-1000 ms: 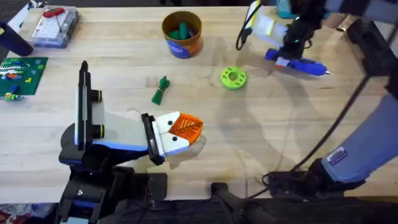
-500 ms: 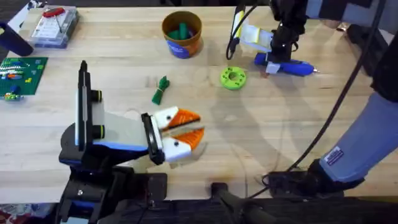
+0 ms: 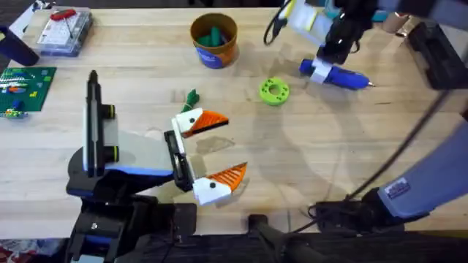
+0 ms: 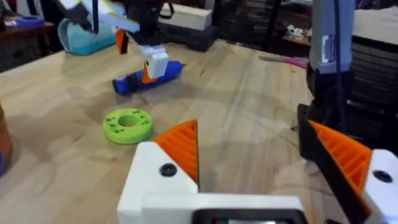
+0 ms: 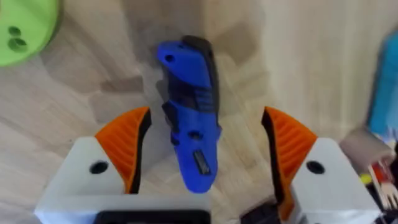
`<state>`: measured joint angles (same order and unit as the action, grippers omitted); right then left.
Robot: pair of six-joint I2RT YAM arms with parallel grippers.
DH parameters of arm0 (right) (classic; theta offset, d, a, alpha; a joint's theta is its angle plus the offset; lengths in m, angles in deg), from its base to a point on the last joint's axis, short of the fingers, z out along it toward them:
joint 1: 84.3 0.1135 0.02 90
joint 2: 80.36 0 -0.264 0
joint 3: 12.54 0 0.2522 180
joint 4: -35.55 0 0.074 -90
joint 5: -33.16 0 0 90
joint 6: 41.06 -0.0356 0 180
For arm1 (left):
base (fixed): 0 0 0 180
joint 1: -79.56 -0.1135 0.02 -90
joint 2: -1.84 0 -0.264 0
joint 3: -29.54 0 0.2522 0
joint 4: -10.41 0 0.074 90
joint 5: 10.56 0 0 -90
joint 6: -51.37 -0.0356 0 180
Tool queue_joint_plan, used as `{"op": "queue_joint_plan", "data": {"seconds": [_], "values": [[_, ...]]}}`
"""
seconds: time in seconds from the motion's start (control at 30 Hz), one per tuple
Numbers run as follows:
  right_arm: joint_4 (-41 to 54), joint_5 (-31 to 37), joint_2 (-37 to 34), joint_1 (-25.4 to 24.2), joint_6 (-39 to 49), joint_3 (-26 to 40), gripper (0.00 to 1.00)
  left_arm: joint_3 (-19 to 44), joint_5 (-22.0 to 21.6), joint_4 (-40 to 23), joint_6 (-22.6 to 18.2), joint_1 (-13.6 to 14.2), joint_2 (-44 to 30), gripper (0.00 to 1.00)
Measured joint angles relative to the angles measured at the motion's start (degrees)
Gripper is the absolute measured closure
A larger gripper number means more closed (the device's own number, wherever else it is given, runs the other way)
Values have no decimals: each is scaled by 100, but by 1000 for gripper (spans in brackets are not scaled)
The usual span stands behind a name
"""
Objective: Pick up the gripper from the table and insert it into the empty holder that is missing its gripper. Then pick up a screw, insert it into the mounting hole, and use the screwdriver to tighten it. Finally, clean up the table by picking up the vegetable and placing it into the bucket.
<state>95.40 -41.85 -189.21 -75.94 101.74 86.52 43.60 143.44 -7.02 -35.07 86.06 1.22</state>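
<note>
- Overhead view: left gripper [image 3: 208, 150] low over the worktop [image 3: 322, 175] near the middle, jaws spread wide apart, holding nothing. Just past its far finger, a small dark-green vegetable [image 3: 191, 97] lying on the wood, perhaps the next thing to grab. Farther back, the orange bucket [image 3: 213, 40] with a blue band, standing upright, another green piece already inside. Lime-green disc [image 3: 274, 91] lying between bucket and screwdriver [image 3: 338, 75]. Blue screwdriver flat on the worktop at the far right, thin bit pointing away to the right. Right gripper [image 3: 322, 69] reaching down over its thick end.
- Left wrist view: orange pads [image 4: 183, 149] far apart, empty, aimed across the worktop. Green disc [image 4: 127, 125] ahead, then the screwdriver [image 4: 146, 76] lying on the wood with the other arm's white and orange fingers on it.
- Right wrist view: right gripper [image 5: 205, 155] open, one orange pad [image 5: 127, 146] on each side of the blue screwdriver [image 5: 189, 118], neither touching it. Likely lined up this way to squeeze the fat body. Edge of the green disc [image 5: 25, 31] in a corner.
</note>
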Motion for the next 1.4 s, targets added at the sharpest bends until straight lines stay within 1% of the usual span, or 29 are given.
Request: {"op": "queue_joint_plan", "data": {"seconds": [0.13, 0.2, 0.23, 0.33, 0.43, 0.57, 0.6, 0.63, 0.67, 0.77, 0.83, 0.87, 0.97, 1.1, 1.27, 1.4], "values": [[-11, -2, 841, 71, -763, 0, 5, 2, -282, 493, 257, 0, 0, 15], [-5, -2, 1291, 121, -1238, 0, 5, 9, -521, 520, 320, 0, 0, 15], [-9, -4, 1506, 139, -1486, 2, 5, 17, -651, 481, 341, 0, 0, 17], [18, -4, 2117, 213, -2345, 4, 4, 187, -1083, 78, 385, -52, -2, 16], [133, -4, 2646, 316, -3130, 4, 4, 605, -1357, -403, 325, -189, -137, 15], [426, -4, 3213, 564, -3814, 4, 4, 1486, -1620, -1346, -12, -381, -804, 15], [584, -6, 3350, 655, -3929, 4, 4, 1792, -1696, -1754, -139, -432, -1072, 15], [729, -7, 3476, 732, -4006, 4, 5, 2049, -1775, -2012, -249, -474, -1341, 15], [885, -12, 3612, 830, -4082, 4, 5, 2368, -1898, -2474, -402, -515, -1641, 15], [1293, -26, 3965, 1031, -4214, 4, 4, 3172, -2233, -3359, -746, -590, -2497, 15], [1553, -26, 4149, 1121, -4294, 4, 4, 3703, -2515, -4033, -950, -601, -3016, 15], [1958, -30, 4433, 1208, -4519, 4, 4, 4457, -3005, -4863, -1159, -601, -3767, 15], [2188, -31, 4705, 1216, -4777, -14, 4, 5050, -3585, -5374, -1279, -601, -4421, 15], [2230, -28, 5143, 1216, -4979, -339, 4, 5366, -4310, -5523, -1349, -603, -5030, 15], [2295, -28, 5592, 1216, -5078, -972, 4, 5392, -4886, -5461, -1390, -602, -5541, 15], [2302, -28, 5684, 1216, -5166, -1250, 4, 5396, -5224, -5231, -1407, -603, -5965, 15]]}}
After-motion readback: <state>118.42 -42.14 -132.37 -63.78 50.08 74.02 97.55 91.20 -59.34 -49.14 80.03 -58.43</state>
